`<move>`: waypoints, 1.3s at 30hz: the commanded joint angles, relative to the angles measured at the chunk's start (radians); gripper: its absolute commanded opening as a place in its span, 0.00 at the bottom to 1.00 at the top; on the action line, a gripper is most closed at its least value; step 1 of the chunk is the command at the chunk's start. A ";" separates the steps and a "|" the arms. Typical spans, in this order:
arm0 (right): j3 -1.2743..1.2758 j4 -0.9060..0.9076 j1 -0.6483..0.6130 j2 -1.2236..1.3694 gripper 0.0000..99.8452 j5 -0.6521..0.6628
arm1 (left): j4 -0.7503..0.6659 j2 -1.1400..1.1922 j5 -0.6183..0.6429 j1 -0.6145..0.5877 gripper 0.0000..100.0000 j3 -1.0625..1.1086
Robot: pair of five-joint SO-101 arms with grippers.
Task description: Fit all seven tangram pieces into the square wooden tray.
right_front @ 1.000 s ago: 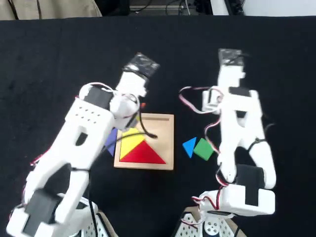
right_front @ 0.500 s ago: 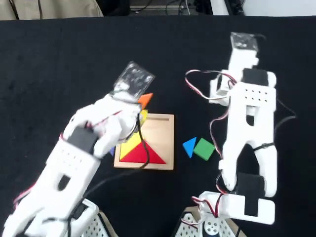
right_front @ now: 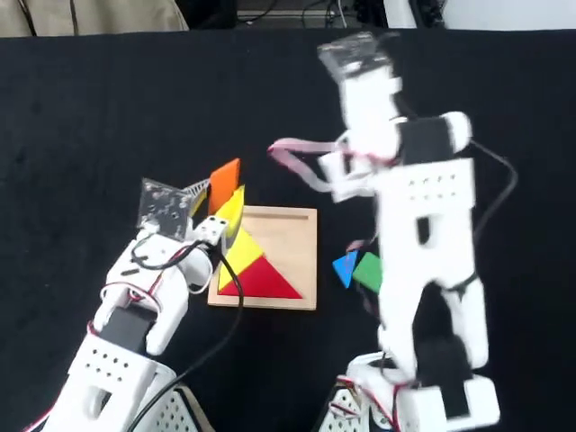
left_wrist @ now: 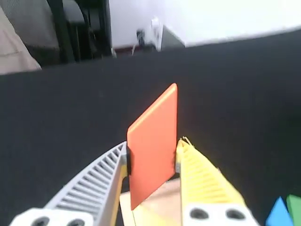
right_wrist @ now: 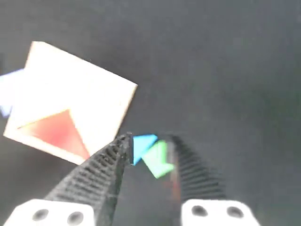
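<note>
While our left gripper (left_wrist: 151,149) clamps the orange piece (left_wrist: 153,136) near the tray (right_front: 292,236) corner, our right gripper (right_wrist: 149,141) — fingers parted — hangs above the blue piece (right_wrist: 141,145) and green piece (right_wrist: 159,159).

A table (right_front: 81,117) covered in matte black cloth fills nearly the whole high view, evenly lit from above. Along the top edge of that frame, a beige fabric shape (right_front: 90,16) sits at the upper left. Dark cables (right_front: 297,11) lie at the top centre among black furniture parts, and a white surface (right_front: 513,13) shows at the upper right. In the left wrist view, a bright white wall (left_wrist: 225,19) rises beyond the table's far edge. Black furniture legs (left_wrist: 84,23) stand before it, with a small white box (left_wrist: 156,32) low against it.
</note>
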 commanded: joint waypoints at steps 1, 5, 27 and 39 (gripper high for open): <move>-0.061 0.037 -0.166 -0.099 0.22 0.005 | -0.114 -0.054 0.023 -0.010 0.09 0.018; -0.081 0.037 -0.302 -0.128 0.20 0.041 | -0.229 -0.028 0.037 -0.010 0.09 0.073; -0.242 0.021 -0.365 0.073 0.20 0.146 | -0.227 -0.097 0.028 0.093 0.09 0.159; -0.294 0.011 -0.354 0.159 0.20 0.137 | 0.009 -0.511 0.028 0.094 0.09 0.232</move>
